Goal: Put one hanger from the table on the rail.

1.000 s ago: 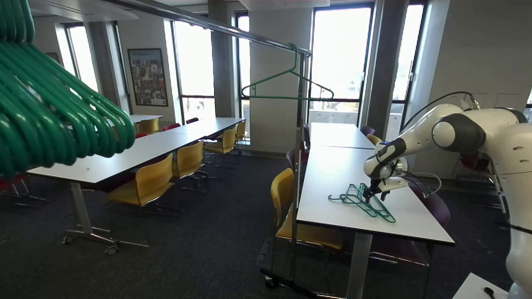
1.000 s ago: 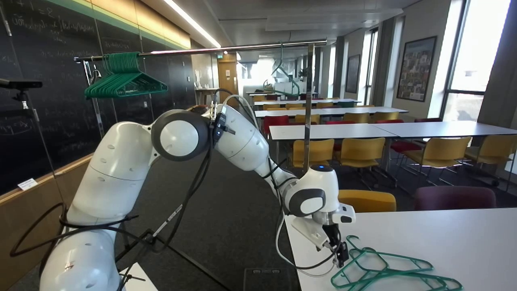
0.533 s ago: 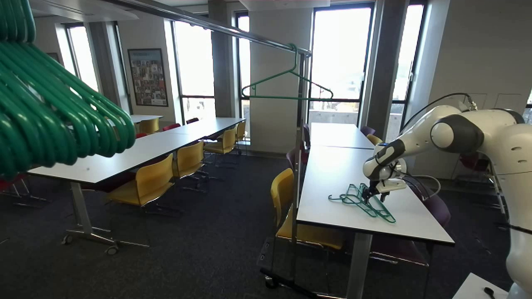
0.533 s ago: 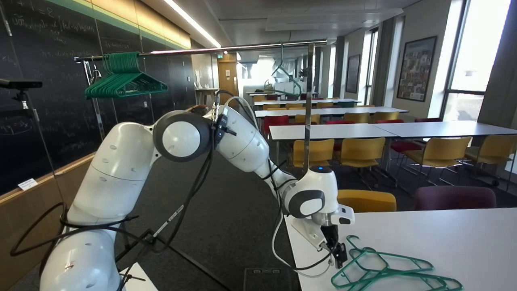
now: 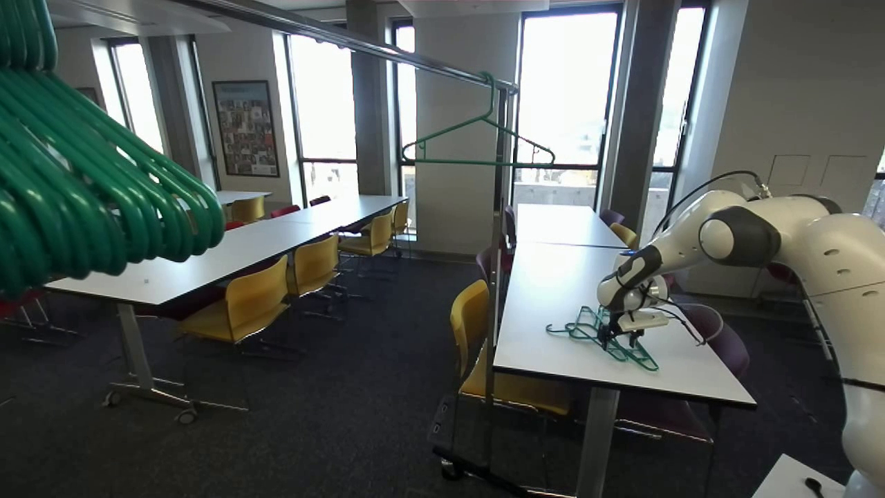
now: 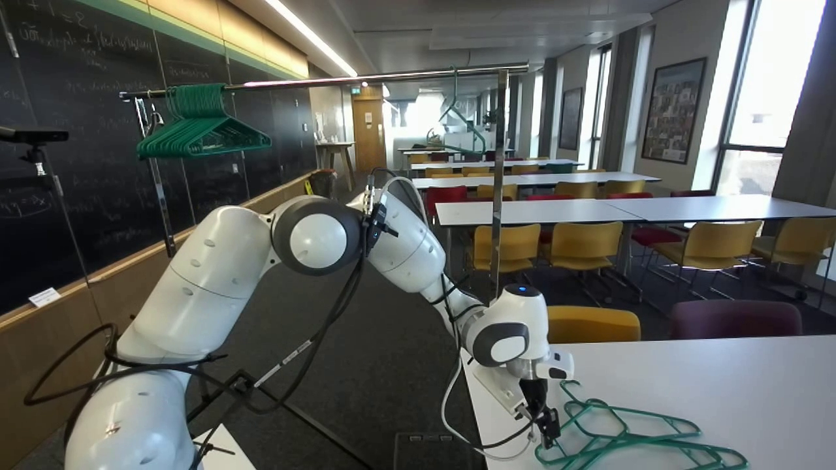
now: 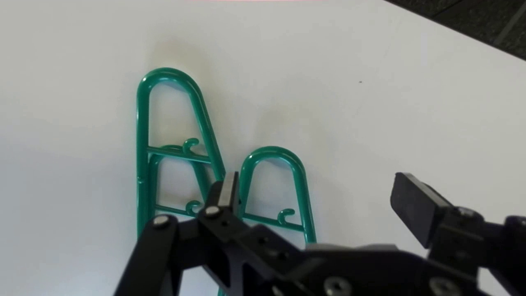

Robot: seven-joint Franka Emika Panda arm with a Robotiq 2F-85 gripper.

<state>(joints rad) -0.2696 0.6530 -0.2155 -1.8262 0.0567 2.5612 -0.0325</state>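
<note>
Thin green hangers (image 5: 626, 357) lie overlapping on the white table (image 5: 532, 346); they also show in an exterior view (image 6: 653, 414). In the wrist view, one rounded hanger end (image 7: 273, 151) lies between my open fingers, nearer the left one. Two more ends overlap further left (image 7: 166, 73). My gripper (image 7: 316, 176) is open and holds nothing. Its left finger is between the hanger ends, close beside a green bar; whether it touches cannot be told. The right finger is over bare tabletop. The rail (image 6: 392, 79) runs high above; it also shows in an exterior view (image 5: 415, 59).
A single green hanger (image 5: 477, 163) hangs near the rail's end. A bunch of green hangers (image 6: 202, 137) hangs at the far end. The rail's upright (image 6: 498, 196) stands near the table. Yellow chairs (image 5: 470, 311) and a purple chair (image 6: 735, 321) stand along the table.
My arm has bent lower and the gripper has moved down, closer to the hangers on the table. The gripper and hangers otherwise look the same.
</note>
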